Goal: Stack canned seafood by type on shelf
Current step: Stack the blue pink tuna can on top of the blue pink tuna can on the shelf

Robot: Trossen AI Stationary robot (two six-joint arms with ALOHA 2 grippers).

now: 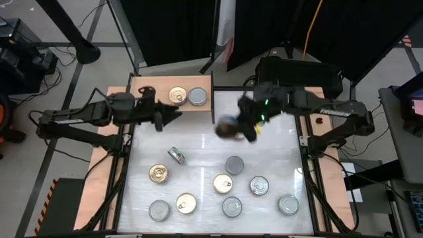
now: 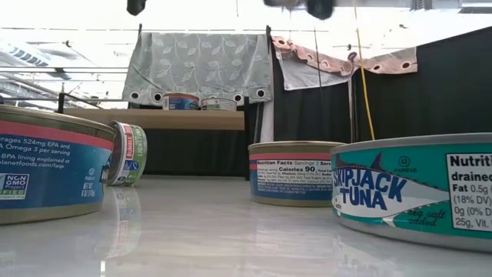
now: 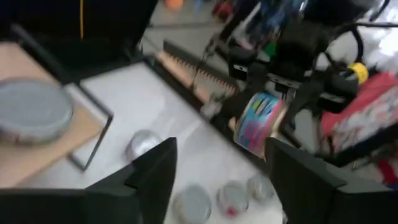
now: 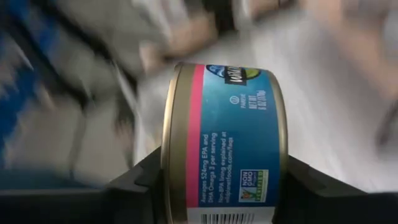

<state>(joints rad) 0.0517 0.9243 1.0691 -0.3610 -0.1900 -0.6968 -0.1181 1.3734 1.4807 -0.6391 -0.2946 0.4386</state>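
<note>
**Right gripper carries a blue tin on edge, just off the shelf corner**

The right gripper [image 1: 239, 127] is clamped on a blue-and-pink tin [image 4: 227, 146], one finger on each flat face. The tin is turned on its side: its round axis runs across from finger to finger, and its curved label wall faces the wrist camera, with the gold rim toward one finger. In the left wrist view the same tin [image 3: 258, 123] hangs clear above the table, its label toward that camera. From above it shows as a blurred patch [image 1: 228, 127] under the right gripper.

The shelf [image 1: 142, 84] lies just beside this gripper, toward the left arm. Two tins stand flat on it, lids up, touching or nearly so: a gold-lidded one [image 1: 177, 96] and a silver-lidded one [image 1: 197, 96], the silver one nearer the right gripper.

The left gripper [image 1: 173, 114] sits at the shelf's front edge, just in front of the gold lid, with its fingers [image 3: 158, 168] spread apart and nothing between them.

On the table [image 1: 277, 142] on the near side of both grippers, nine tins lie well apart. Eight sit flat, lids up. One [image 1: 176, 155], below the left gripper, lies tipped on its edge with its axis slanted along the table.
</note>
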